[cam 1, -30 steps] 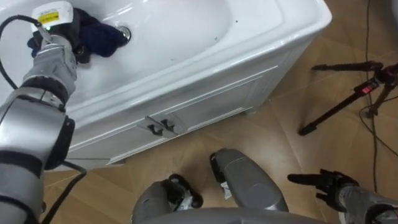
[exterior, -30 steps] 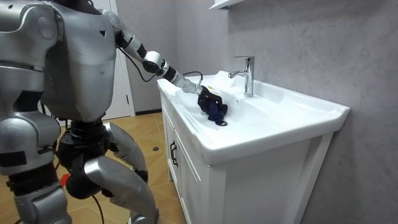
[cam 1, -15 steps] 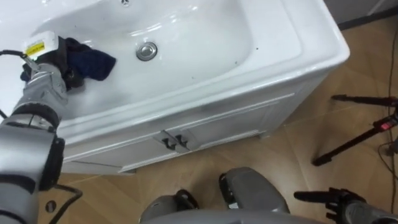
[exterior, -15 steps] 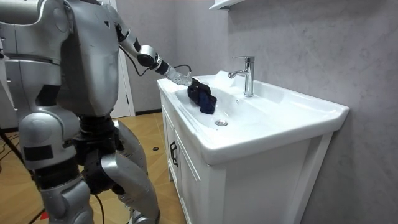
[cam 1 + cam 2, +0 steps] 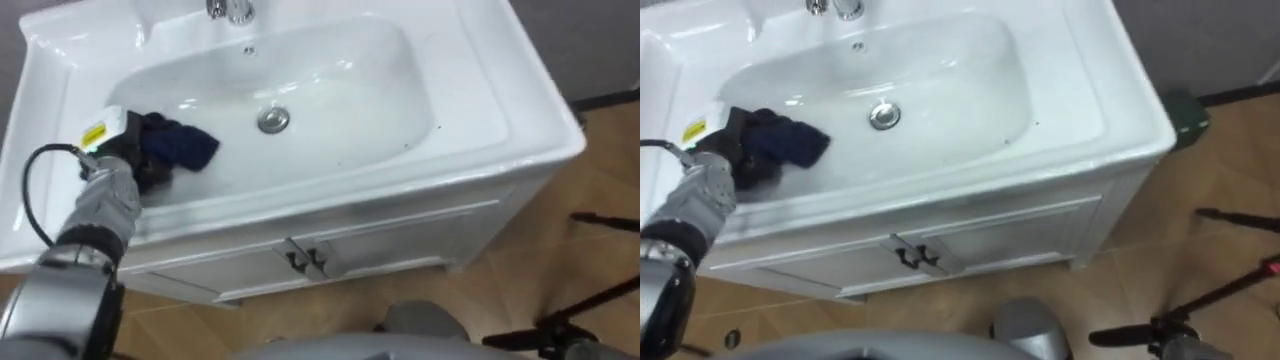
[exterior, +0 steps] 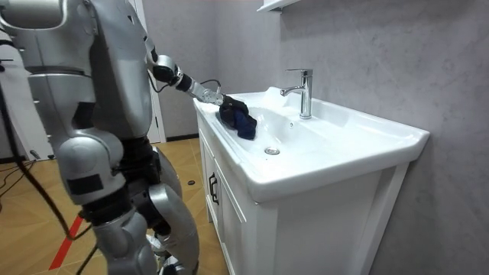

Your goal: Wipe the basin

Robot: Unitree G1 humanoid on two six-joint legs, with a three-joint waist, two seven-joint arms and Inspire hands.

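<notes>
The dark blue cloth lies bunched on the left inner slope of the white basin, just inside its left edge and well apart from the drain at the bottom of the bowl. The left robot hand is clamped on it, dark fingers curled into the near end of the wad while the rest spills toward the drain. The chrome tap stands at the basin's back edge. In the room view the robot stands at the basin's front left corner, beside the white cabinet, its left arm reaching over the rim. The right robot hand hangs low over the wooden floor; its state I cannot tell.

The cloth looks soft and light, and will likely fold and drag rather than slide flat. Gripping it by the near end, as here, should keep a thick pad under the palm. The glazed basin is probably slick, so the cloth may skate unless pressed down firmly.
</notes>
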